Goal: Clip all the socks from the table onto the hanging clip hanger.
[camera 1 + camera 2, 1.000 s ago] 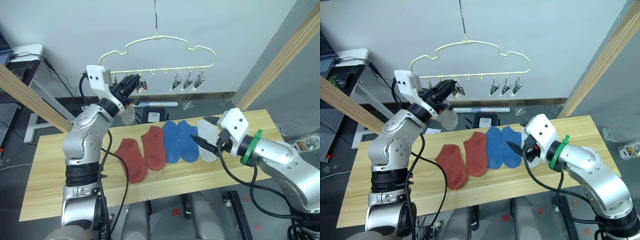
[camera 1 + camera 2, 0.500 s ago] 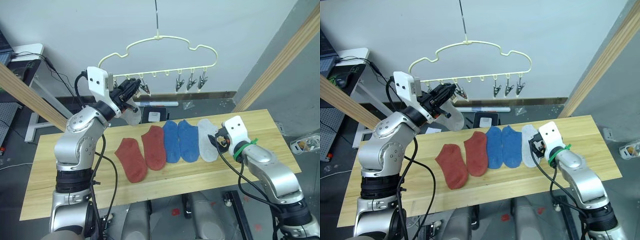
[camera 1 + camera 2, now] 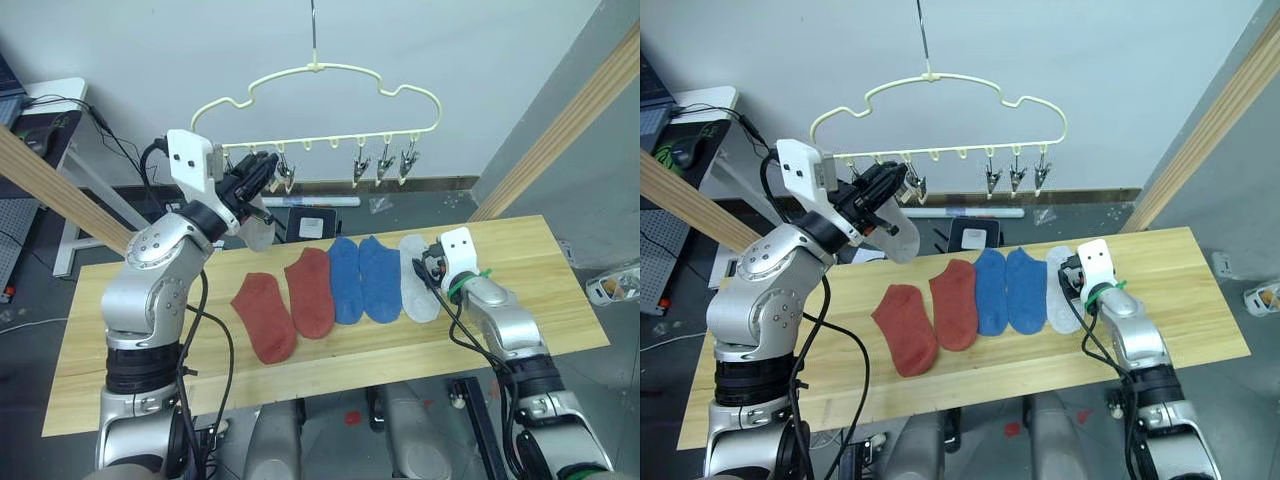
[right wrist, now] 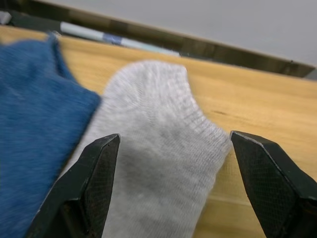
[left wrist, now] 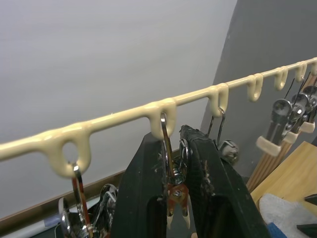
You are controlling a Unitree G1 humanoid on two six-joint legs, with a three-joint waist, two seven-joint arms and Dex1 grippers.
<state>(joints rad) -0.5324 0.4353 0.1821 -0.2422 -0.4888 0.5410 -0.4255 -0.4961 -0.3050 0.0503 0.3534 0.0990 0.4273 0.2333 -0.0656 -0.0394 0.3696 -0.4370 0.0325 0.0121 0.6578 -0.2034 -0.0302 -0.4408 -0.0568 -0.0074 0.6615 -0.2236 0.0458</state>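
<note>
In the left eye view, the clip hanger (image 3: 318, 100) hangs in the upper middle of the frame. The table (image 3: 140, 350) runs across the lower half. Five socks lie in a row in the middle of it: two red socks (image 3: 290, 303), two blue socks (image 3: 363, 278), and one grey sock (image 3: 417, 289) at the right end. The left gripper (image 3: 258, 172) is up at the left part of the hanger. A second grey sock (image 3: 258, 232) hangs just under it. The right gripper (image 3: 430, 272) sits low at the grey sock on the table.

In the left wrist view, the left fingers (image 5: 146, 198) sit close together around a silver clip (image 5: 173, 191) in the lower middle of the frame, squeezing it.

In the right wrist view, the right fingers (image 4: 94, 178) are spread wide, one on each side of the grey sock's end.

The socks look soft, light and floppy. I think they will bend and droop when lifted. A good place to pinch is the edge at one end, taking both layers, so the sock does not slip out.
</note>
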